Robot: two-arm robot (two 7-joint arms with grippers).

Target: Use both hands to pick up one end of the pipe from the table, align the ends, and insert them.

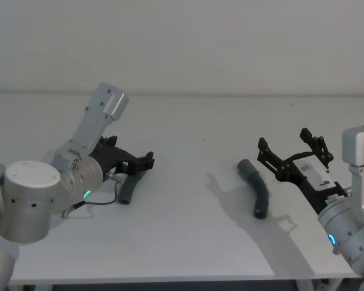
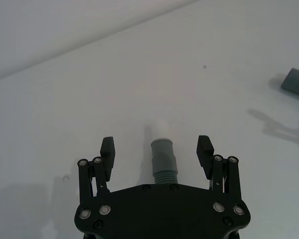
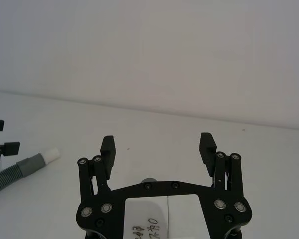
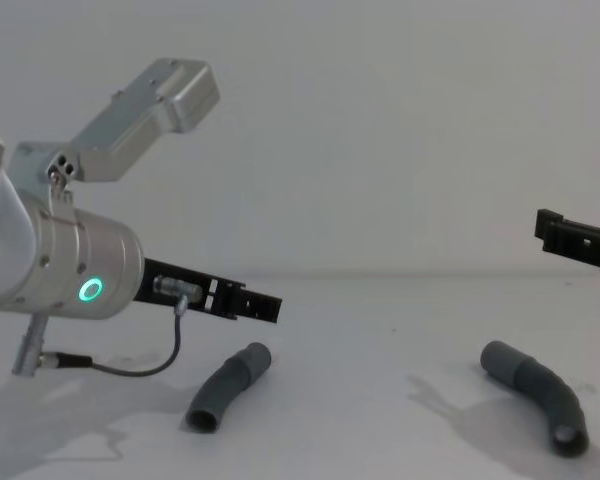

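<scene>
Head view: plain white-grey desk [image 1: 188, 130] meets a pale wall [image 1: 182, 42]; left pipe piece [image 1: 132, 187] and right pipe piece [image 1: 261, 193] lie well apart; left gripper [image 2: 156, 144] and right gripper [image 3: 158, 143] hold jaws spread

Handwriting on a white label [image 3: 149, 219] behind the right jaws is too unclear to read

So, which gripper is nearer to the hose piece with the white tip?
Left. The left gripper hangs open just above the white-tipped hose piece, not touching it. The right gripper, also open, is far across the table, near the other hose piece.
</scene>
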